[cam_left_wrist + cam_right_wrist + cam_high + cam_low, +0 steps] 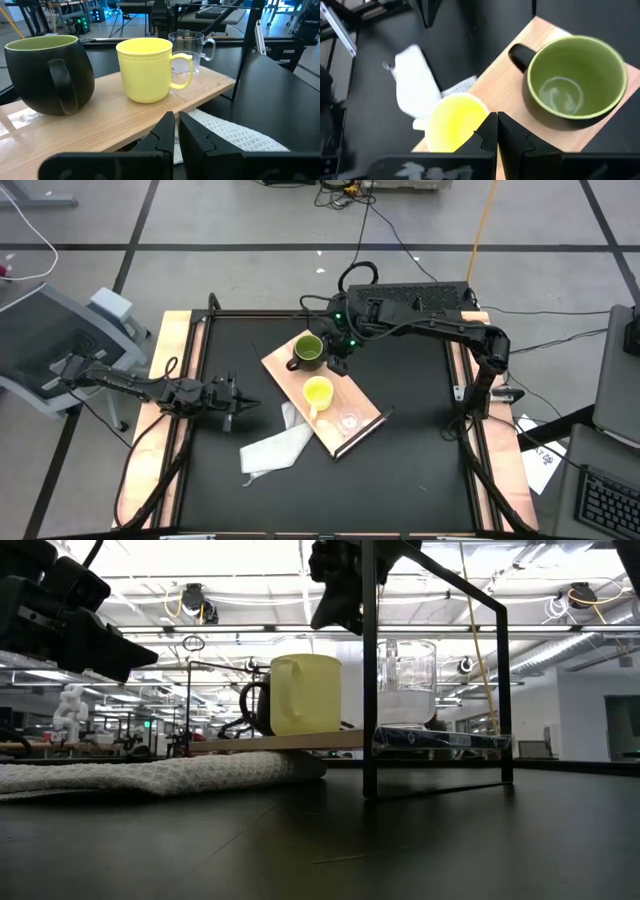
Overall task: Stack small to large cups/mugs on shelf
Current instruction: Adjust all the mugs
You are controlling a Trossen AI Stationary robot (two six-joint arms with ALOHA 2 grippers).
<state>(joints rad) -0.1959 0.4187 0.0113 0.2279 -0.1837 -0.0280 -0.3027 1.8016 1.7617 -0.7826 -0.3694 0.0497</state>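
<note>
Right tool (343,352): clenched on nothing, hanging over the shelf's far end just beside the green mug.
Left tool (232,402): fingers nearly together, empty, low near the counter's left edge, facing the shelf.
Green mug (308,350): upright at the shelf's far end, empty.
Yellow mug (318,392): mid-shelf, upright, empty.
Clear cup (349,419): at the near end, nothing visible inside.
Shelf (283,367): lies diagonally mid-counter; the three stand in a row by size, none nested yet.
White cloth (272,445): partly under the shelf's left side.
</note>
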